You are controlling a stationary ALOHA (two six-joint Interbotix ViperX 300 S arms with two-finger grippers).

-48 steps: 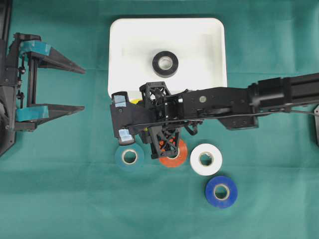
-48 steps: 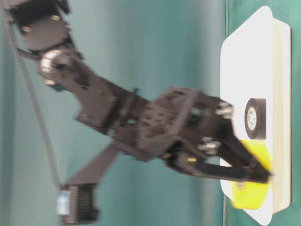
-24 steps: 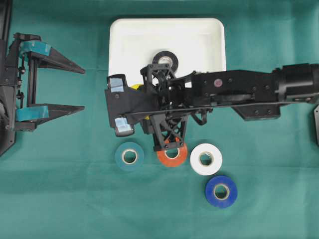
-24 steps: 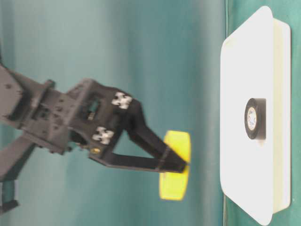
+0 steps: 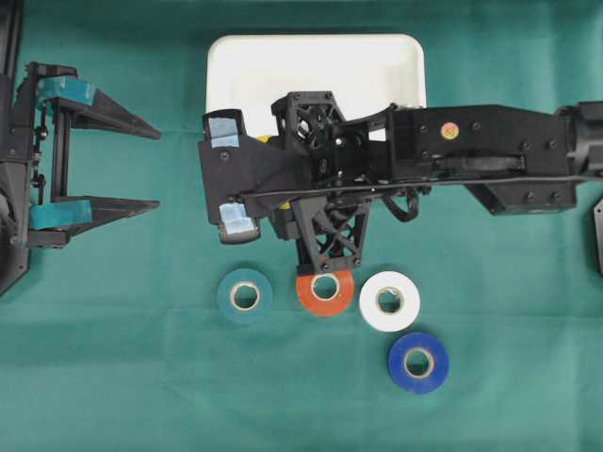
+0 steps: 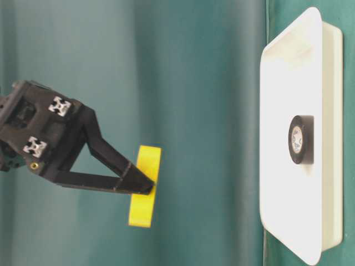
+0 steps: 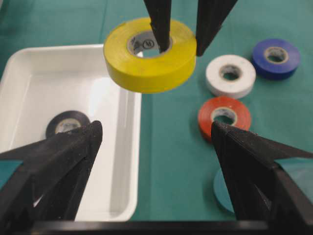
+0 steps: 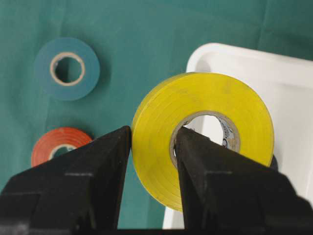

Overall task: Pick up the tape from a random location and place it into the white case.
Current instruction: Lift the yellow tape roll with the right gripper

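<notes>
My right gripper (image 8: 152,134) is shut on a yellow tape (image 8: 210,93), one finger through the core and one on the outer face. The roll hangs high above the table (image 6: 141,213), over the rim of the white case (image 7: 39,73). In the overhead view the arm hides most of it. A black tape (image 6: 300,139) lies flat inside the white case (image 5: 254,66). At the far left my left gripper (image 5: 156,168) stands open and empty, well clear of the case.
Several loose rolls lie on the green cloth in front of the case: teal (image 5: 245,297), orange (image 5: 326,294), white (image 5: 389,301) and blue (image 5: 418,362). The right arm (image 5: 471,155) stretches across the case's front half.
The right gripper has risen high off the table with the yellow tape and shifted towards the case. The arm now covers the black tape from above. The left arm has not moved.
</notes>
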